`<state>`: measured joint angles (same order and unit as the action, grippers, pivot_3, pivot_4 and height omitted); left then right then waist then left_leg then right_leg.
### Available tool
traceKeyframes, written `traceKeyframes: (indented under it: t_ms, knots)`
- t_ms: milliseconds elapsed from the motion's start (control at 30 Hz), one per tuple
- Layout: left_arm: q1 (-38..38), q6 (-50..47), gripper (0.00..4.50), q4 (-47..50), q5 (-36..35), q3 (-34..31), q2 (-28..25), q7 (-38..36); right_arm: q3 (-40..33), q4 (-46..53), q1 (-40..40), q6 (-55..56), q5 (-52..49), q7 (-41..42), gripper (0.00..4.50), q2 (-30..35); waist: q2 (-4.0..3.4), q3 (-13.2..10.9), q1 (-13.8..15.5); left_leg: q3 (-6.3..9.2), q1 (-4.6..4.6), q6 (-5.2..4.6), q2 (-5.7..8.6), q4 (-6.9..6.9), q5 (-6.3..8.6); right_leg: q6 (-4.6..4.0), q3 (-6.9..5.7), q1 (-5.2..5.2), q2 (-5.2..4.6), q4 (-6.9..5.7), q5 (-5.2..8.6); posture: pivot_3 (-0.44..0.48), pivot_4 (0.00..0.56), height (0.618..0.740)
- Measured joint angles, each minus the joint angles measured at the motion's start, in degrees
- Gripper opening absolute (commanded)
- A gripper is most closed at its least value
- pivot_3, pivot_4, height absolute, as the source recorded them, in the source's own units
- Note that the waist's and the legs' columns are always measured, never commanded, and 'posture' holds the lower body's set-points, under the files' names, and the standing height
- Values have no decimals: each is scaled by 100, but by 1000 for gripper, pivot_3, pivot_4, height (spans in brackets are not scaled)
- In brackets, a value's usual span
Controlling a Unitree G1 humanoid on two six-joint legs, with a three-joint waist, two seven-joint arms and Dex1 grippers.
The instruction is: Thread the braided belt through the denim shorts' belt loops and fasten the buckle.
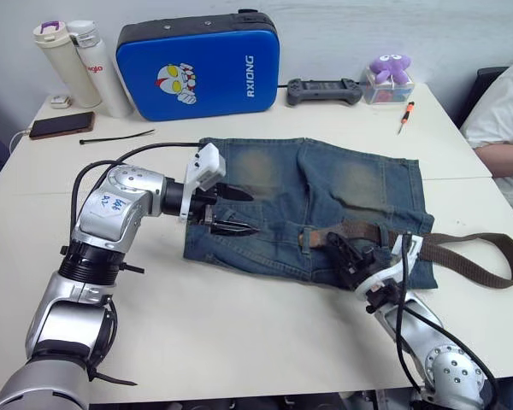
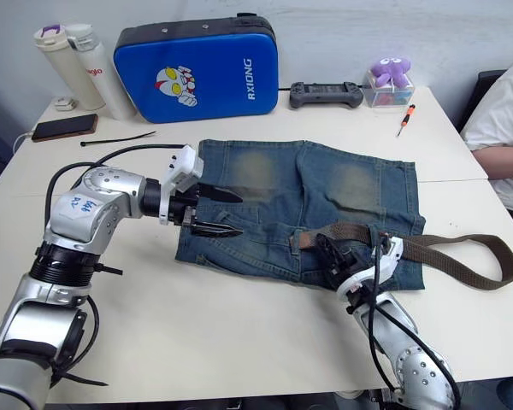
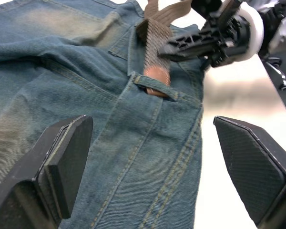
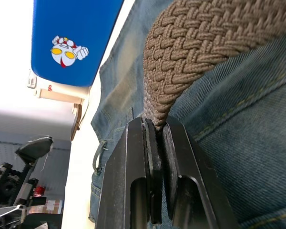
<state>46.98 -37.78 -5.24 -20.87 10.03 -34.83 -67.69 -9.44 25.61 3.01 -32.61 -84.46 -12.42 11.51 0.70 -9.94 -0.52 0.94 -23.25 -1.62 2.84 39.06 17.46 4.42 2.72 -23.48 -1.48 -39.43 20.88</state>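
White table (image 1: 239, 359) across the whole scene, w/ the blue case (image 1: 198, 64) standing at the far edge. Denim shorts (image 1: 325, 192) flat mid-table, legs toward the case, waistband toward the robot, worn yellowish patches on both legs. Person in a white shirt (image 1: 500, 120) seated at the far right corner.

Left arm reaches in from the left — left gripper (image 1: 231, 212) over the shorts' left edge, fingers (image 3: 62, 162) wide apart, holding nothing; denim under them in the wrist view. Right arm comes up from bottom right, right gripper (image 1: 346, 256) down at the waistband, fingers (image 4: 133, 181) pressed together, clamped on the braided belt (image 1: 487, 260).

Belt: a long loop lies on the table off the shorts' right side, then runs left along the waistband. Tan leather end (image 3: 155, 76) tucked under one belt loop (image 3: 155, 87) near the fly. Buckle — can't make it out.

Far side, smaller stuff: two white bottles (image 1: 90, 68) left of the case, black game controller (image 1: 323, 90) to its right, purple plush toy (image 1: 391, 68) on a clear box beyond that. Phone (image 1: 61, 125) near the far left edge, thin black cable tie (image 1: 115, 137) just beside it, small screwdriver (image 1: 404, 117) w/ orange handle near the plush.
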Motion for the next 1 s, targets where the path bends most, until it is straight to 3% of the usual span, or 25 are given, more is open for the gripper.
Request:
traceKeyframes:
  t_ms: [667,733,800,933,1000]
  knots:
    - [-110,98,4457,7,108,142,109,48,446,-586,-823,-642,126,-224,0,-326,0,0,-135,1,3,4,0,-7,-2,0,0,-4,1,-3,0,0,150,740]
    - [-110,107,4500,2,122,149,109,45,445,-589,-831,-725,128,-244,834,-313,0,0,-135,2,3,4,-1,-8,-2,0,0,-4,1,-4,0,0,150,740]
    - [-109,112,4500,-4,129,166,110,45,413,-579,-760,-773,124,-281,1392,-253,0,0,-123,2,3,3,0,-8,-2,0,0,-4,1,-3,0,0,150,740]
    - [-109,146,4500,-17,169,173,110,45,222,-290,-526,-771,-74,-331,3271,-126,1,1,-107,2,2,0,0,-6,0,0,0,2,-1,1,0,0,150,740]
    - [-109,159,4500,-19,182,173,111,43,125,-213,-414,-728,-225,-360,3271,-104,2,1,-94,3,2,-1,0,-5,1,0,-1,4,-1,2,0,0,150,740]
